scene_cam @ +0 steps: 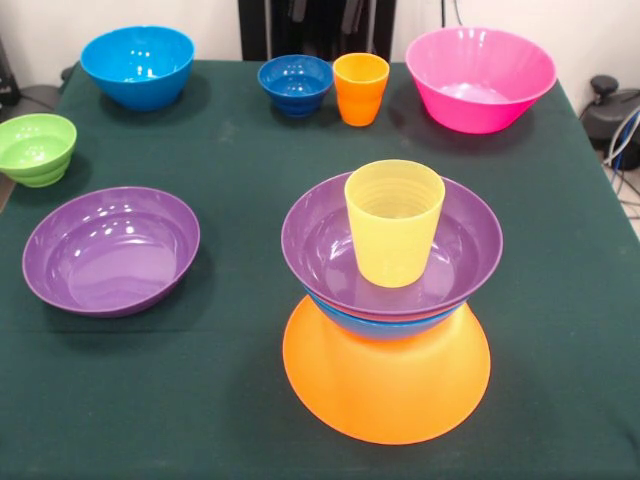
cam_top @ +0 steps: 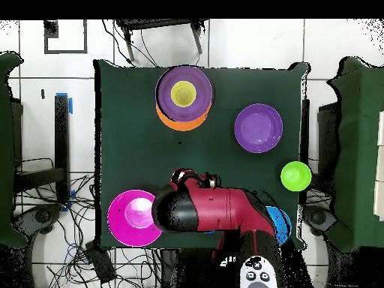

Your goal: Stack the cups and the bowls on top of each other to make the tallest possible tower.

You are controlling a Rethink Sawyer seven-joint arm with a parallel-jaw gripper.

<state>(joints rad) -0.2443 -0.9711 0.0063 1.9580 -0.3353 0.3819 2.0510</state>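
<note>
The tower stands at the table's front: an upside-down yellow-orange bowl (scene_cam: 385,385), a bright blue bowl (scene_cam: 385,326), a purple bowl (scene_cam: 320,250) and the ribbed yellow cup (scene_cam: 393,225) upright inside it. From overhead the tower (cam_top: 184,94) is at the far side. The orange cup (scene_cam: 360,88) and the small dark blue bowl (scene_cam: 295,83) stand side by side at the back. The arm's end with the gripper (cam_top: 193,178) hovers above them in the overhead view and hides them there. The front view shows the gripper's fingertips at the top edge.
A second purple bowl (scene_cam: 110,250) sits left of the tower, a green bowl (scene_cam: 37,148) at the left edge, a bright blue bowl (scene_cam: 138,65) at the back left and a large pink bowl (scene_cam: 480,78) at the back right. Cables lie beyond the right edge.
</note>
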